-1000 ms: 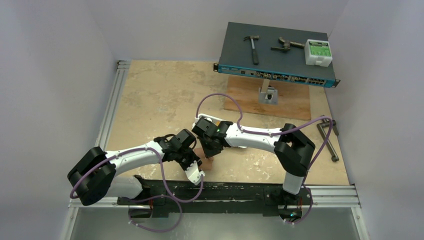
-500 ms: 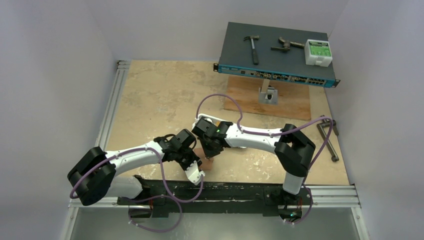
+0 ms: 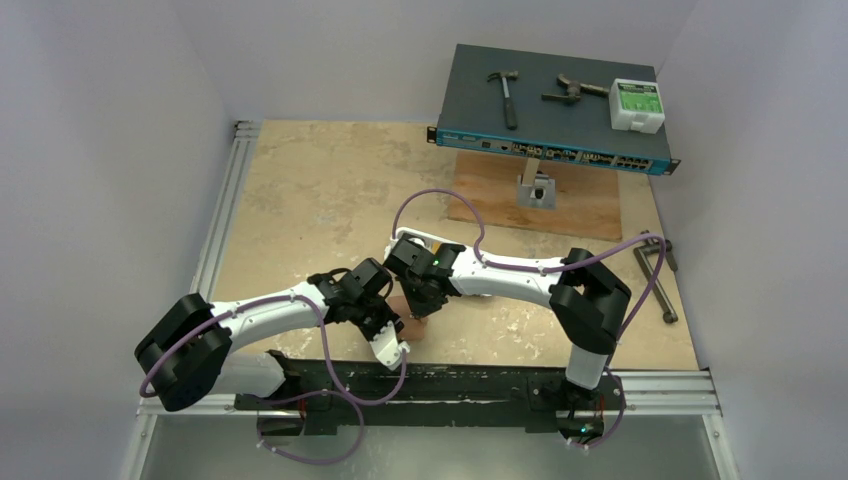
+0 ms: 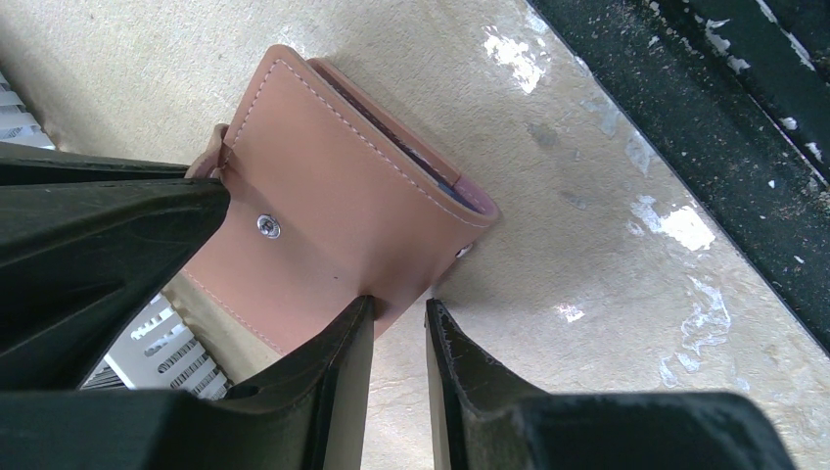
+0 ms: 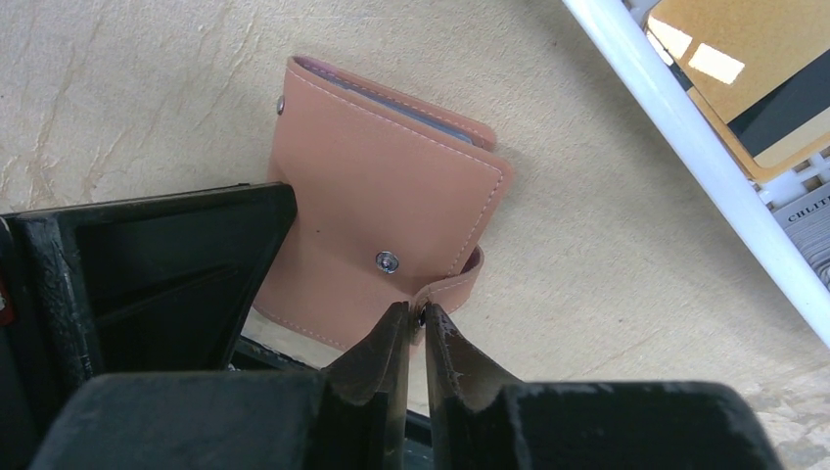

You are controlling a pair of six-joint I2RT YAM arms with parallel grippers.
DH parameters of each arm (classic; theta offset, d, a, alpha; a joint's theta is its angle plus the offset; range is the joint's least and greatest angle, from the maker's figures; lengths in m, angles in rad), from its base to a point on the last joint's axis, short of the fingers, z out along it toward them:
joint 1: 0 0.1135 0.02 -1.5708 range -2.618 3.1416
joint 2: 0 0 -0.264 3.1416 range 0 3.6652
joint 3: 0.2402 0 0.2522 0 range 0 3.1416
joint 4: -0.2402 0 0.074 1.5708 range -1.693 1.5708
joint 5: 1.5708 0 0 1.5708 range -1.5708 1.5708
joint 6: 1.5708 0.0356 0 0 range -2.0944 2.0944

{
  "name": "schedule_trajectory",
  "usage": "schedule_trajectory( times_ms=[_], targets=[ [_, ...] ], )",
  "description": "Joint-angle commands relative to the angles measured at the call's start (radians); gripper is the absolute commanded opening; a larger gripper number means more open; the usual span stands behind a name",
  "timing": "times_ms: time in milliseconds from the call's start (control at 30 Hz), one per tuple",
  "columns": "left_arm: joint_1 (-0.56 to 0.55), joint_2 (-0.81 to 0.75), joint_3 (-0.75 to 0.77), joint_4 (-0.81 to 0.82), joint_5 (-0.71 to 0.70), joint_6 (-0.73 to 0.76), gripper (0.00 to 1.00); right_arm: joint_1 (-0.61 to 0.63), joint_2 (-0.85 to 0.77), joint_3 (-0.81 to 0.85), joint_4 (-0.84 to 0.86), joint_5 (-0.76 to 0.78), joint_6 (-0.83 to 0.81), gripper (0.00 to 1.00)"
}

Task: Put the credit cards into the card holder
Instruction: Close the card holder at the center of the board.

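At the table's (image 3: 320, 200) 6 o'clock edge, the left gripper (image 4: 398, 313) stands narrowly apart at the holder's (image 4: 333, 186) corner; I cannot tell whether it pinches it. The right gripper (image 5: 415, 318) is clamped on the holder's tab (image 5: 460, 284). Yellow cards (image 5: 734, 59) lie in a white tray (image 5: 675, 137), at 2 o'clock from the holder in the right wrist view.

We record both arms converged near the table's (image 3: 300, 200) front edge. Left gripper (image 3: 395, 338) and right gripper (image 3: 420, 306) meet over the reddish-brown card holder (image 3: 402, 306), largely hidden beneath them.
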Motion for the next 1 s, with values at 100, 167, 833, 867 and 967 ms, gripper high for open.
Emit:
schedule_trajectory(
  times_ms=[100, 167, 833, 867, 967],
  targets=[
    [-0.009, -0.008, -0.007, -0.058, 0.023, 0.023, 0.25, 0.004, -0.050, 0.038, -0.007, 0.006, 0.011, 0.00],
    [-0.009, -0.008, -0.007, -0.059, 0.024, 0.024, 0.24, 0.005, -0.058, 0.033, 0.001, 0.002, 0.020, 0.00],
    [-0.012, 0.002, 0.010, -0.049, 0.025, 0.020, 0.23, -0.006, -0.032, -0.049, 0.131, -0.042, 0.111, 0.00],
    [-0.013, 0.003, 0.011, -0.049, 0.025, 0.019, 0.23, -0.006, -0.032, -0.055, 0.139, -0.040, 0.114, 0.00],
    [-0.015, 0.005, 0.011, -0.050, 0.025, 0.019, 0.23, -0.010, -0.025, -0.063, 0.159, -0.043, 0.121, 0.00]
  ],
)
